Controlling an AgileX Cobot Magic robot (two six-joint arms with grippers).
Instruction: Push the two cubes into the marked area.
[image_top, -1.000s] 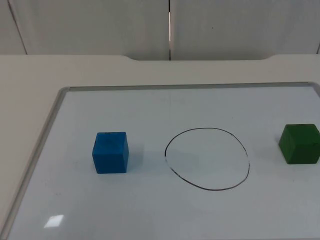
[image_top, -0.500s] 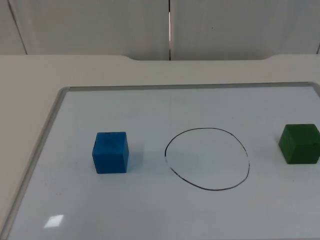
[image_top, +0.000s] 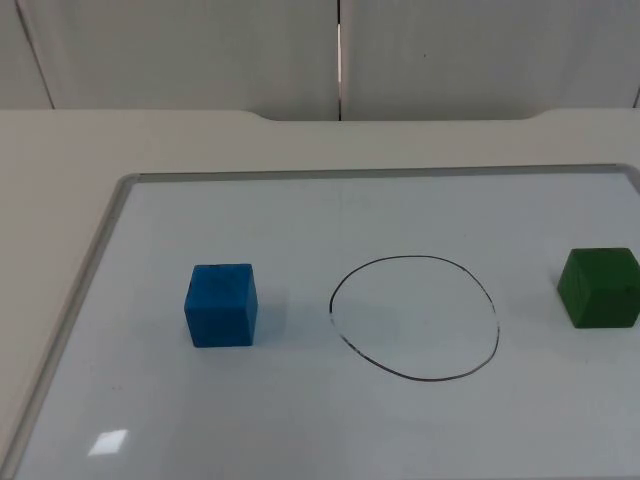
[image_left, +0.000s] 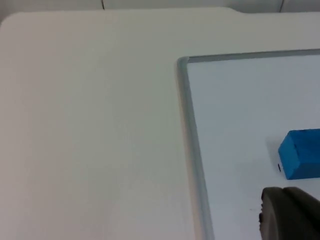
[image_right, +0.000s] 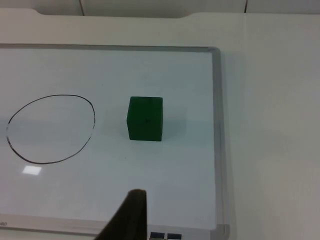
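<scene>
A blue cube (image_top: 221, 305) sits on the whiteboard (image_top: 100, 250), left of a hand-drawn black circle (image_top: 414, 317). A green cube (image_top: 600, 287) sits to the circle's right, near the board's right side. Both cubes lie outside the circle. In the left wrist view, my left gripper (image_left: 290, 215) hangs close to the board's left rim (image_left: 189, 125), apart from the blue cube (image_left: 301, 160). In the right wrist view, my right gripper (image_right: 130, 217) hangs over the board's near edge, well short of the green cube (image_right: 145, 118) and the circle (image_right: 51, 128).
The whiteboard has a grey metal frame (image_right: 217, 125) and lies on the cream table top (image_top: 60, 150). A grey partition wall (image_top: 340, 50) closes off the far side. Bare table surrounds the board to the left (image_left: 90, 125) and right (image_right: 270, 125).
</scene>
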